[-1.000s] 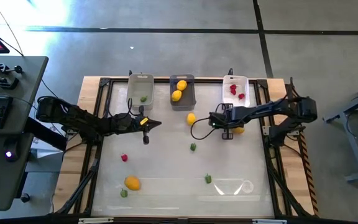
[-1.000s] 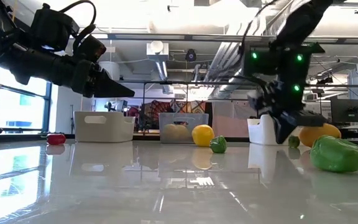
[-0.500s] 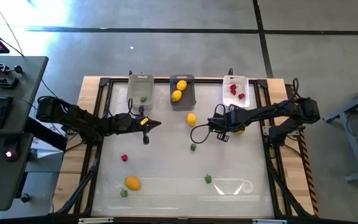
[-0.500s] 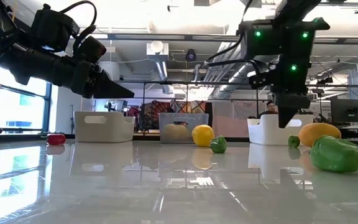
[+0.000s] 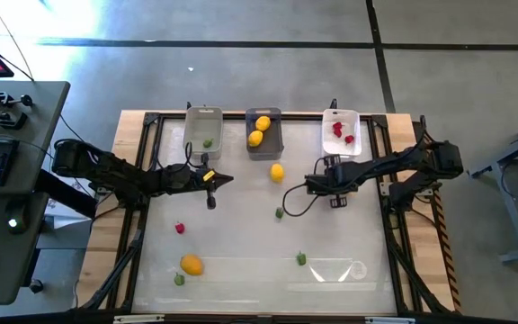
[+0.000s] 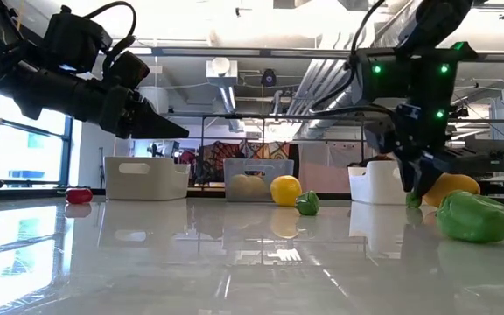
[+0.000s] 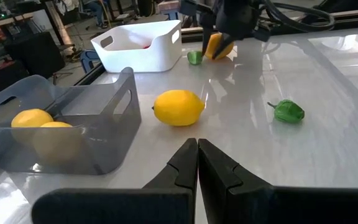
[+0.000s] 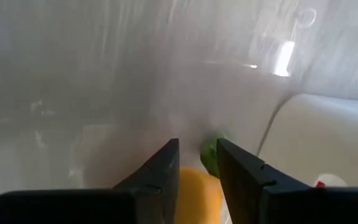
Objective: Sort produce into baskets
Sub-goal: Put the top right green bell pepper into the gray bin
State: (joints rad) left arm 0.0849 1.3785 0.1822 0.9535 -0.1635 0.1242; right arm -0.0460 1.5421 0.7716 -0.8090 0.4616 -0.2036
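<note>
My right gripper has its jaws parted a little and holding nothing, poised just above an orange, elongated toy fruit with a small green piece beside it, close to the white rectangular tub that holds red berries. I judge the step in hand is lining up a pick on that orange piece; next I need to widen the jaws, drop them astride it and close across its short side. In the low view its long axis lies roughly level along the glossy white desk; which way it points I cannot tell. My left gripper waits, jaws shut and empty, facing a loose yellow lemon beside the dark grey translucent tub with two lemons.
</note>
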